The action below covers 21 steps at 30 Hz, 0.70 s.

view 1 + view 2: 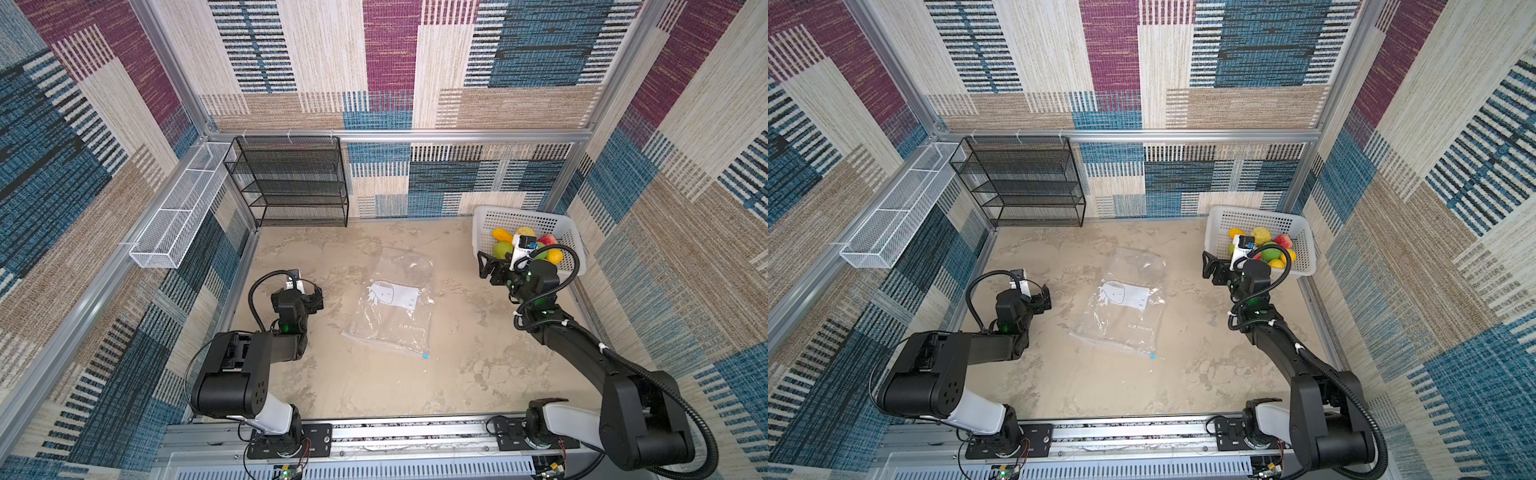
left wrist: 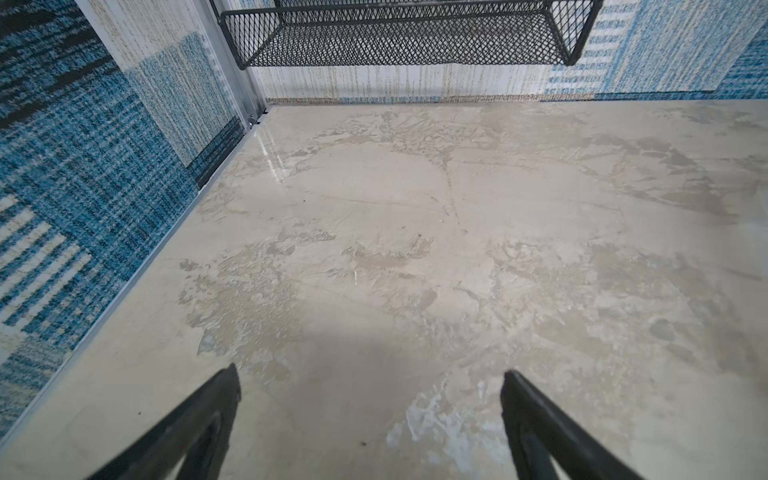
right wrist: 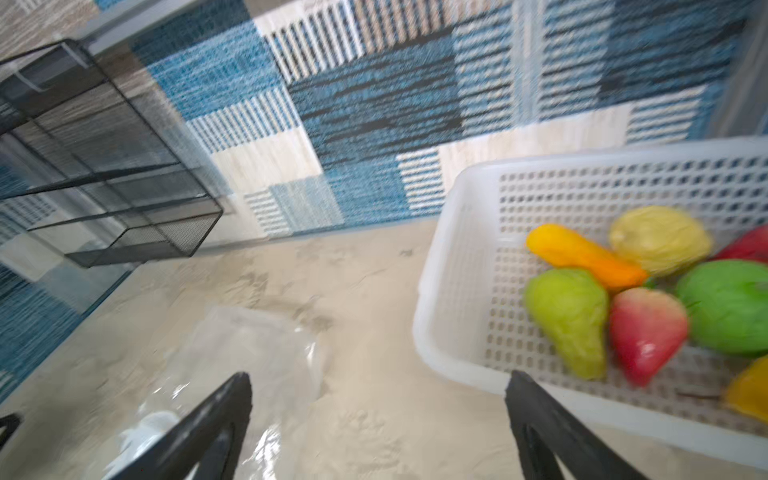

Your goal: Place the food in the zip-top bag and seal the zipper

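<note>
Your left claw [image 2: 370, 370] and right claw [image 3: 379, 375] both gape empty. The pear [image 3: 569, 320] looks light, hard, slick: pinch its fat belly, not the taper.

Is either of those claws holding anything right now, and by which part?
Nothing is held. The left gripper is open above the table, and the right gripper is open beside the white basket, where the food lies untouched.

Green, yellow, red food [image 3: 644, 328]; white basket [image 3: 449, 270]
</note>
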Available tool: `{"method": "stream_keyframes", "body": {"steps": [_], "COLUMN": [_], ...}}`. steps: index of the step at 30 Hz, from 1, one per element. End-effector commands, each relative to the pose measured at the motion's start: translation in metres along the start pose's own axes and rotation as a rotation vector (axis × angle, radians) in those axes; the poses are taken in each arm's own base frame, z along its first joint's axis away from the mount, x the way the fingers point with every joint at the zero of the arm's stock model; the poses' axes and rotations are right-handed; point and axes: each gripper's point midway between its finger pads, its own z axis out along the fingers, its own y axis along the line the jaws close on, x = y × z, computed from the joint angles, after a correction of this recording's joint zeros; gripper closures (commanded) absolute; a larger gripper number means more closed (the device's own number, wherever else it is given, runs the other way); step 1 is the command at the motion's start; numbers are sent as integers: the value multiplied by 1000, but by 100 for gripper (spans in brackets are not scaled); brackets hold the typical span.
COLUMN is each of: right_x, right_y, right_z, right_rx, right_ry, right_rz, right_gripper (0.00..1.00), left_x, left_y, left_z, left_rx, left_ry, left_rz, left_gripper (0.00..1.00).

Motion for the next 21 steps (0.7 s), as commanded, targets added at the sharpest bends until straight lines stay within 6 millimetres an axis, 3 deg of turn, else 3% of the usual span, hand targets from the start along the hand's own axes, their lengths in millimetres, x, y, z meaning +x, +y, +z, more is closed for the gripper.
{"method": "stream_keyframes", "body": {"steps": [1, 6, 11, 16, 21], "right_x": [48, 101, 140, 154, 176], "right_y": [32, 73, 94, 97, 82], "right_z": [2, 5, 20, 46, 70], "right_rx": [-150, -226, -283, -268, -195], "right_ry": [222, 388, 500, 528, 579], "right_rz": [128, 98, 104, 87, 87], "right_gripper": [11, 13, 17, 17, 19], "left_x": [-10, -30, -32, -32, -41], "left_y": [1, 13, 26, -6, -59], "left_z": [-3, -11, -12, -16, -47], "left_rx": [-15, -92, -191, -29, 265], "left_ry": [-22, 64, 221, 351, 375], "left_rz": [-6, -10, -162, -236, -323], "left_gripper": [1, 1, 1, 2, 3]}}
